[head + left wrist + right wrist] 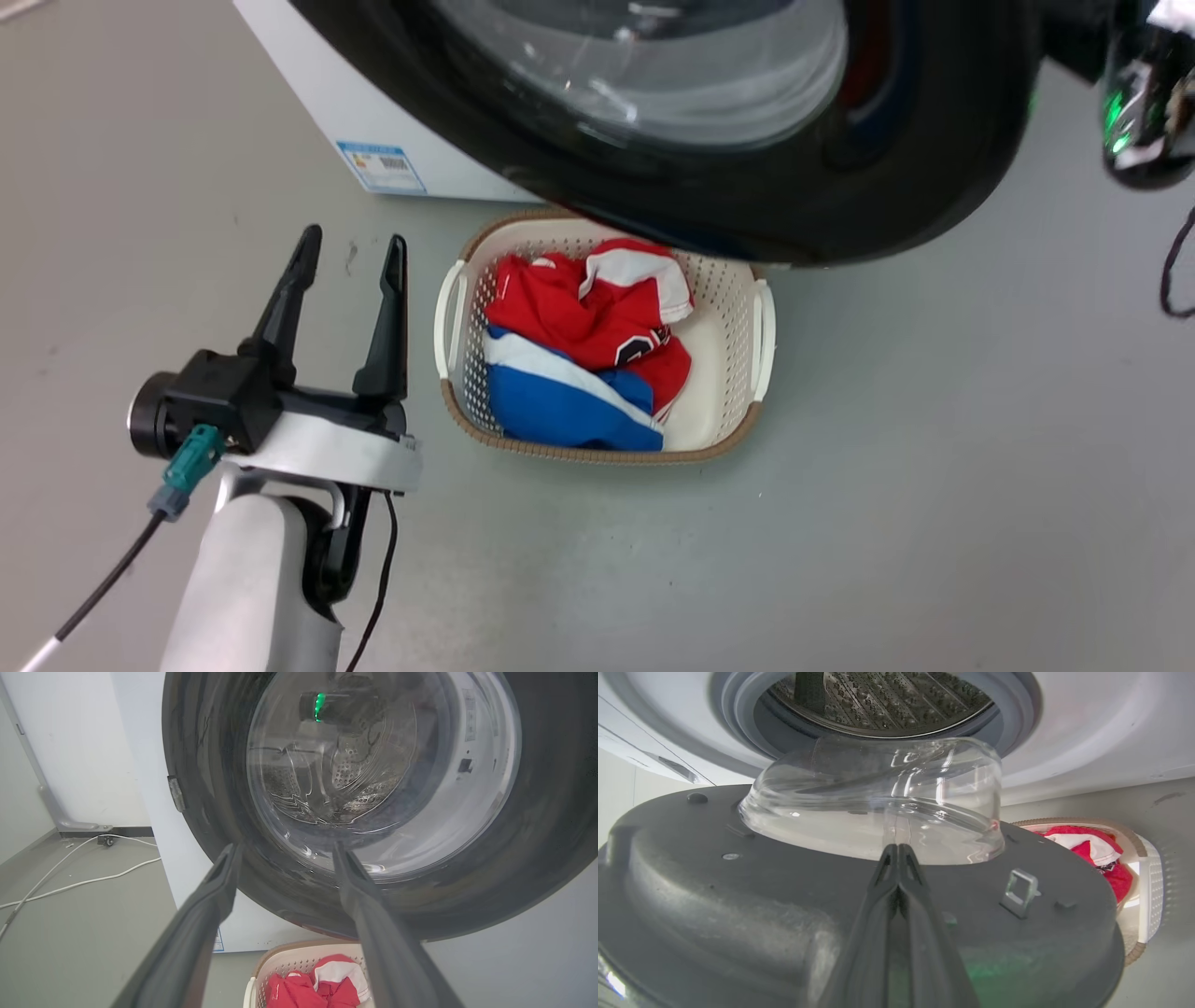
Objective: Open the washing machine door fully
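I counted one washing machine door (840, 187), one white washing machine (308, 84) with one blue-and-white label (385, 168) low on its front, one perforated laundry basket (597, 455), and a heap of red, white and blue clothes (579, 327) in it whose number I could not tell. My left gripper (355, 241) stood wide open, its two fingers well apart and holding nothing. My right gripper (896, 847) had its two fingers pressed together with nothing between them. The floor (934, 467) was smooth and grey. Off to the left of my left fingers ran a pale wall (70, 742), with two white cables (70, 877) trailing along the floor below it. The door hung swung off the machine's front, beyond the tips of my left fingers and above the basket, partly overhanging its far rim. Its glossy black outer face was turned towards my left fingers. Being round, it had no long axis that I could name. Its dark inner face lay just past the tips of my right fingers, which pointed at the foot of the clear glass bowl; whether they touched it I could not tell. The bowl bulged away from those fingers towards the open steel drum (887, 704) and its grey gasket (738, 718). One metal latch loop (1020, 891) stood on the inner face, right of my right fingers.
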Available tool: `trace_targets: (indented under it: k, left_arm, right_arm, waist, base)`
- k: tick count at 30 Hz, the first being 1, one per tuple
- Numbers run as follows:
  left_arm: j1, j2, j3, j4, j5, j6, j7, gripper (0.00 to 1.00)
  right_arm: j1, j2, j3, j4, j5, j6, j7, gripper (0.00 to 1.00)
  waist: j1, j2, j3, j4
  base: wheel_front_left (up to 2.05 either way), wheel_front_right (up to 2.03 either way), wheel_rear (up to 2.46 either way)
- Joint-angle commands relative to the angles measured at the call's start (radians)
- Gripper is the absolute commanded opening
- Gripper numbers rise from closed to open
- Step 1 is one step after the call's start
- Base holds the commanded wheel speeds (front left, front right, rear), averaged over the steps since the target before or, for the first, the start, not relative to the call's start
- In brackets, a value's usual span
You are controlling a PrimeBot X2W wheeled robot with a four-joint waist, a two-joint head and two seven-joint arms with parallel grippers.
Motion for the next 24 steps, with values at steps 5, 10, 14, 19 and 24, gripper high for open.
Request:
trace_targets:
  k: [5, 10, 14, 19, 24]
  left_arm:
    - [0.058, -0.004, -0.008, 0.027, 0.011, -0.002, -0.002, 1.00]
    - [0.105, -0.011, -0.013, 0.045, 0.016, -0.002, -0.002, 1.00]
    - [0.128, -0.015, -0.019, 0.056, 0.017, -0.002, -0.002, 1.00]
    - [0.157, -0.018, -0.031, 0.071, 0.018, -0.002, -0.002, 1.00]
    - [0.176, -0.017, -0.041, 0.075, 0.020, -0.002, -0.002, 1.00]
  right_arm:
    - [0.150, 0.038, 0.009, -0.097, 0.025, 0.000, 0.056, 0.00]
    - [0.290, 0.081, 0.019, -0.208, 0.041, 0.000, 0.095, 0.00]
    - [0.370, 0.109, 0.028, -0.270, 0.045, 0.000, 0.110, 0.00]
    - [0.496, 0.163, 0.042, -0.375, 0.050, 0.000, 0.124, 0.00]
    - [0.600, 0.207, 0.063, -0.466, 0.043, 0.000, 0.122, 0.00]
  waist:
    - [0.0000, 0.0000, -0.110, -0.032]
    - [0.0000, 0.0000, -0.177, -0.043]
    - [0.0000, 0.0000, -0.212, -0.046]
    - [0.0000, 0.0000, -0.259, -0.046]
    - [0.0000, 0.0000, -0.279, -0.045]
  base:
    - [0.00, 0.00, 0.00]
    - [0.00, 0.00, 0.00]
    - [0.00, 0.00, 0.00]
    - [0.00, 0.00, 0.00]
    - [0.00, 0.00, 0.00]
